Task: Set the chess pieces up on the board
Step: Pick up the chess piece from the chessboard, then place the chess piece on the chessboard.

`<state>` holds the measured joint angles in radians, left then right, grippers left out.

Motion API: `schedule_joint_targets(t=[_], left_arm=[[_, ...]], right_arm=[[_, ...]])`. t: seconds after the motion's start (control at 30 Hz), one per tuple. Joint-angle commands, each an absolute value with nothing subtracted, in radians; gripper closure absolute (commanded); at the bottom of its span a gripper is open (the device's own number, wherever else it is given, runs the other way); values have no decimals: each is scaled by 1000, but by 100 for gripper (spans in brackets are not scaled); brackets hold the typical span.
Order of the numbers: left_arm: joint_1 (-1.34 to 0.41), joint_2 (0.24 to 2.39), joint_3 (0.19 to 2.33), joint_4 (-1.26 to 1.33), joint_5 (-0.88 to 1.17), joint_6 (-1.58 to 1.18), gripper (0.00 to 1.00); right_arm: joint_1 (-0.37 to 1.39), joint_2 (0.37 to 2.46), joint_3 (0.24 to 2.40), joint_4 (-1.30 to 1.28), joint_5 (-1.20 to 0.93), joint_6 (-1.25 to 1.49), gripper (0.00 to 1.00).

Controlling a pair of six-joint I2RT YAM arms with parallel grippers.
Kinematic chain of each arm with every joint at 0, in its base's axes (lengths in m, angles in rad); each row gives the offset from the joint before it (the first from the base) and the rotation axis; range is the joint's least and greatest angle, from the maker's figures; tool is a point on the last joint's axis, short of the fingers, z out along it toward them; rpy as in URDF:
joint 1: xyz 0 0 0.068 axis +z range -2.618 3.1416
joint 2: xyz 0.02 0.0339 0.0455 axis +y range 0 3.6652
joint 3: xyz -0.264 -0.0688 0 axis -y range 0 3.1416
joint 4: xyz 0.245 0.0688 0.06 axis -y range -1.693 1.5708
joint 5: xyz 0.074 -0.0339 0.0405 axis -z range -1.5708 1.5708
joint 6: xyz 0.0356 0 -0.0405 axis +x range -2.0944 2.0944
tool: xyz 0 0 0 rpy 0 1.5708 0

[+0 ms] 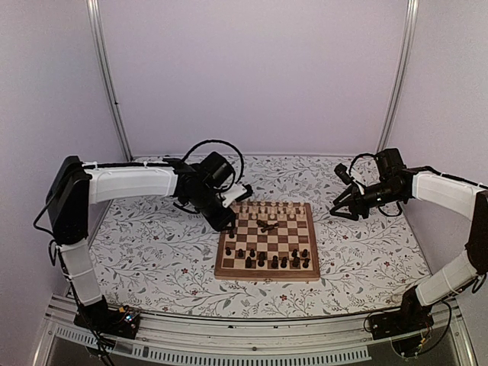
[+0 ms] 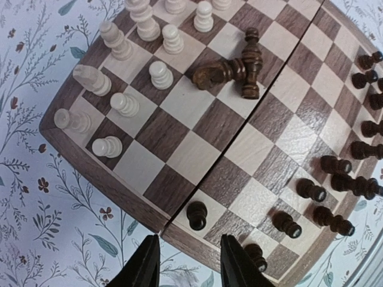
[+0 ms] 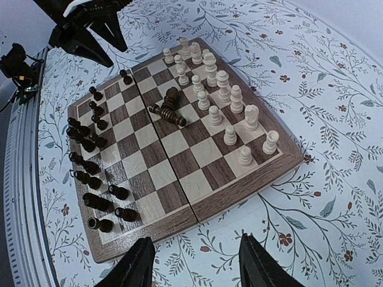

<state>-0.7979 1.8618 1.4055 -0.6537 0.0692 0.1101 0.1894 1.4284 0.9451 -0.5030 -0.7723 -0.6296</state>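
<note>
The board (image 1: 314, 242) lies mid-table. Cream pieces (image 1: 268, 208) stand in its far rows, dark pieces (image 1: 268, 261) in its near rows. Two or three dark pieces (image 1: 266, 225) lie toppled near the centre; they also show in the left wrist view (image 2: 236, 70) and the right wrist view (image 3: 169, 109). My left gripper (image 1: 228, 224) is open and empty over the board's left edge (image 2: 108, 184), just short of a standing dark pawn (image 2: 196, 215). My right gripper (image 1: 340, 207) is open and empty above the cloth right of the board (image 3: 263, 182).
The floral tablecloth (image 1: 152, 252) surrounds the board. A metal rail (image 1: 229, 339) runs along the near edge. Grey walls and two slanted poles (image 1: 110, 84) close the back.
</note>
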Motion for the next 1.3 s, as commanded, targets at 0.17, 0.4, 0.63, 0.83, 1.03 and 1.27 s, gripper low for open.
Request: schedule_joint_targets(t=[0.17, 0.4, 0.63, 0.83, 1.03, 1.27], left_arm=[[-779, 1955, 1424, -600, 71, 38, 59], [-779, 2000, 1443, -614, 89, 38, 74], [-783, 1987, 1474, -647, 113, 34, 90], [-844, 1954, 1528, -645, 154, 45, 92], [-946, 2040, 1667, -676, 178, 113, 89], [-992, 2184, 1823, -786, 246, 162, 88]], right_arm=[[188, 1424, 968, -512, -785, -646, 50], [187, 1410, 963, -514, -785, -649, 50], [188, 1405, 962, -514, -785, -651, 50], [187, 1408, 963, -514, -782, -653, 50], [189, 1412, 963, -516, -778, -653, 50], [187, 1405, 961, -517, -778, -655, 50]])
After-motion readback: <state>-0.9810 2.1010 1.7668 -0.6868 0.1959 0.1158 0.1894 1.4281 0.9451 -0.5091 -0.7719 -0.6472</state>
